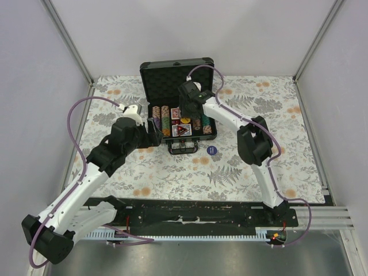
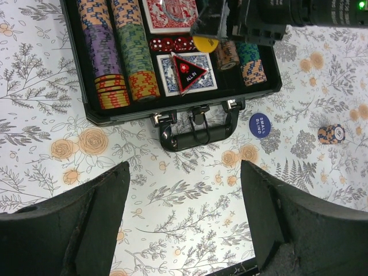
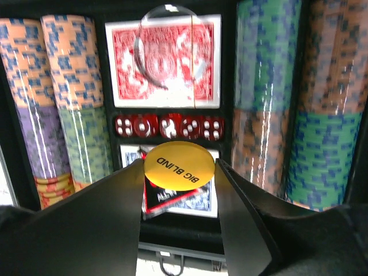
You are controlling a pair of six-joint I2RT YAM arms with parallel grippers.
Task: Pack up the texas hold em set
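The case (image 1: 172, 75) lies open on the tabletop (image 2: 172, 195), with its lid up at the back. Inside are rows of chips (image 2: 98, 52), the red cards (image 3: 164, 60), the red dice (image 3: 169, 125) and the blue cards (image 2: 167, 83), with a black triangle (image 2: 187, 69) lying on top of the blue cards.

The right hand (image 3: 179, 168) is clamped on the yellow button (image 3: 178, 163) - one finger on each side of it. It holds the button just over the triangle, near the dice. So the step right now looks like putting this button into the case.

The left hand (image 2: 185, 169) hangs over the bare tabletop near the case handle. Its fingers are wide apart and hold nothing.

Two things are not in the case yet - a blue button (image 2: 260, 125) lies just beside the handle, and a short stack of chips lies farther out on the same side.

Next, the right hand should go down a little and let go, so the button lands flat and does not roll. Then the blue button and the stack of chips need picking up. The blue button is thin and flat, so the fingers must pinch it low at the edges.
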